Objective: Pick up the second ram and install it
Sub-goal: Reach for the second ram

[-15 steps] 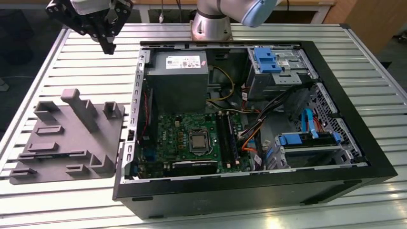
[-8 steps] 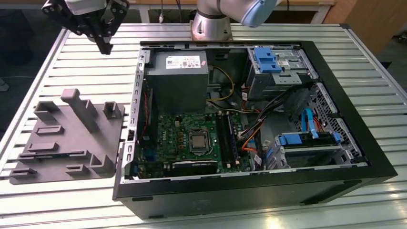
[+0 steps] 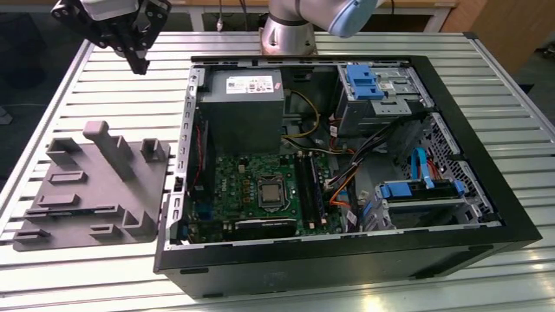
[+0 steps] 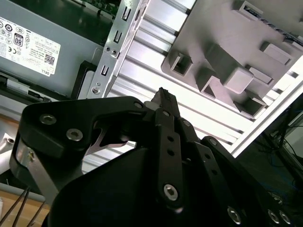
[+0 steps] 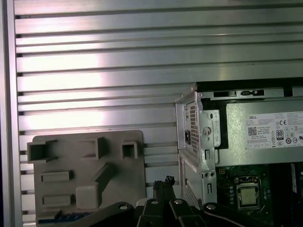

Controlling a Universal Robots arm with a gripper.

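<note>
Gripper [image 3: 139, 65], exterior view: it hangs above the slatted desk [image 3: 95, 97], towards the exterior view's left of the open computer case [image 3: 347, 260] and beyond the grey tray [image 3: 61, 227]. Its jaws are together and carry nothing. The second ram [image 3: 74, 209] appears as a thin dark strip lying flat in the tray, well apart from the gripper.

Second wrist view: the gripper [image 4: 162, 94] has its jaws together over bare desk slats [image 4: 156, 61], between the case's metal edge [image 4: 111, 52] and the tray [image 4: 213, 28].

First wrist view: the gripper [image 5: 163, 182] sits between the tray [image 5: 118, 175] and the case corner [image 5: 199, 142]. A bluish strip, probably the second ram [image 5: 64, 217], lies in the tray.
</note>
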